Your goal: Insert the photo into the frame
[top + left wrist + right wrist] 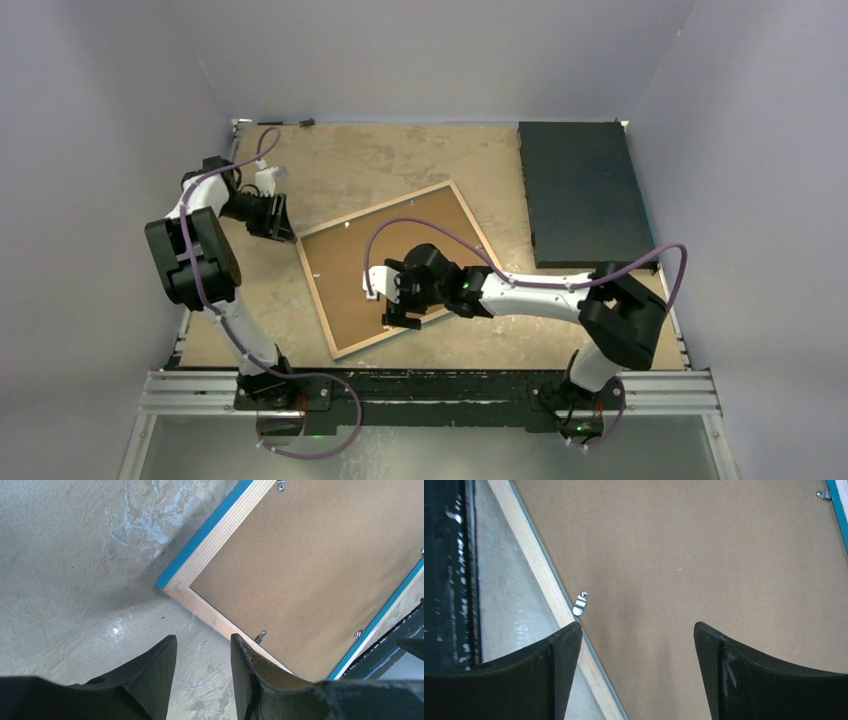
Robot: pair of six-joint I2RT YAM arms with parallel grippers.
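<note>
Worn tan table (400,160), pale walls on three sides. You had one frame (215,621) lying face down mid-table, skewed, one corner aimed at the near edge. One brown backing board (699,555) sat inside its rim. At least three metal tabs (260,636) showed in the left wrist view. One dark mat (585,190) lay at the far right corner. No photo was visible; whether it lay under the board couldn't be told.

Left gripper (203,637): fingers apart, holding nothing, just off the frame's left corner. Right gripper (636,625): spread wide and empty over the board by the near rim.

Judged stiff, light and glass-fragile, the frame was best taken by its wooden rim, not the board.
</note>
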